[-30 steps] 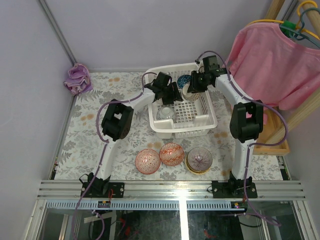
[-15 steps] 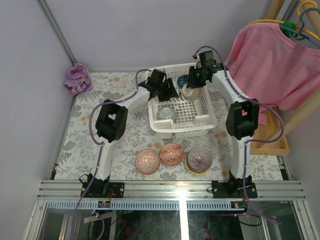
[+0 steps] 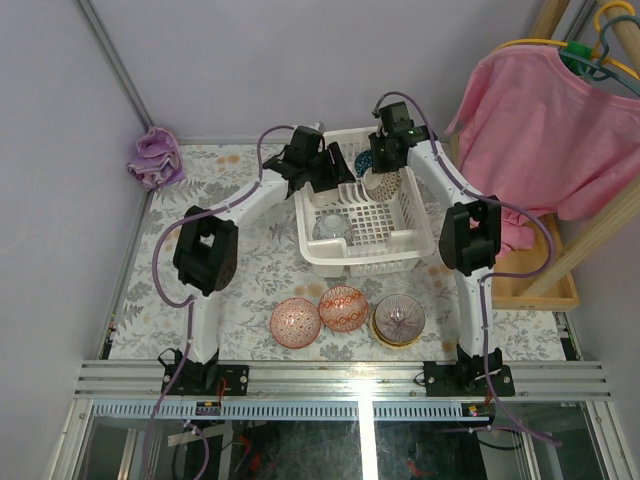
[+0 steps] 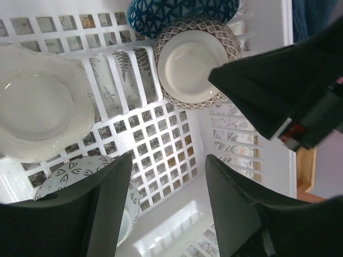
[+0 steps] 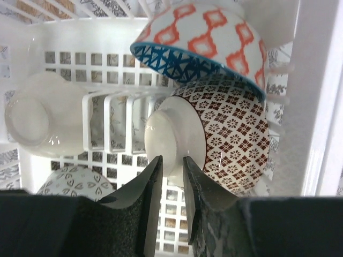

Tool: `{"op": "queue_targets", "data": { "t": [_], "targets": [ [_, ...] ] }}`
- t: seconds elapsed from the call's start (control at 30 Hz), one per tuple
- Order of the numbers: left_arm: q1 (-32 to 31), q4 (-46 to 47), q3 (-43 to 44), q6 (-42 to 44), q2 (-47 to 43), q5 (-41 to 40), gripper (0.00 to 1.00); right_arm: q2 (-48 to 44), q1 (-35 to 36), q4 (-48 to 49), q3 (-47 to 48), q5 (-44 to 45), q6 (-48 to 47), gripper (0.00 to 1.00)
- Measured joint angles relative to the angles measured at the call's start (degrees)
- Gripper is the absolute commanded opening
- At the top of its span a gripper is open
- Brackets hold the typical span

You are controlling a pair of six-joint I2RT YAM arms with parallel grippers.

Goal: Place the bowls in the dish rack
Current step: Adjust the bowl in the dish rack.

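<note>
— Your left gripper?
— Jaws well apart, empty, above the dish rack.
— Your right gripper?
— Nearly closed at the brown-netted bowl's foot; can't tell if it grips.
— In the rack?
— That bowl, orange-diamond bowl, white scalloped bowl, leaf-print bowl.
— Top view only?
— Three patterned bowls on the table in front of the rack.

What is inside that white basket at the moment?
Four bowls: a blue-netted bowl and a brown-patterned bowl standing on edge, a whitish bowl, and a small leaf-patterned bowl partly hidden by the left gripper. Anything beneath the bowls cannot be seen.
</note>
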Motion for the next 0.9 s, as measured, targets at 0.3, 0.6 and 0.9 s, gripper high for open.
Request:
{"op": "queue_targets", "data": {
  "t": [0.3,0.6,0.9],
  "targets": [
    [1.22,0.00,-2.54,0.17,-3.41,0.00,0.57,2.58,1.88,-1.07,3.48,5.31,-1.60,0.32],
    [2.54,-0.59,-6.45,1.01,-7.98,0.02,0.62,-1.68,2.49,0.13,-2.84,1.70,-1.05,0.60],
    [4.72,-1.16,-9.77,2.19,-21.51,-0.79,0.69,-17.46,2.51,3.52,-10.34,-7.37,2.71,0.64]
  ]
}}
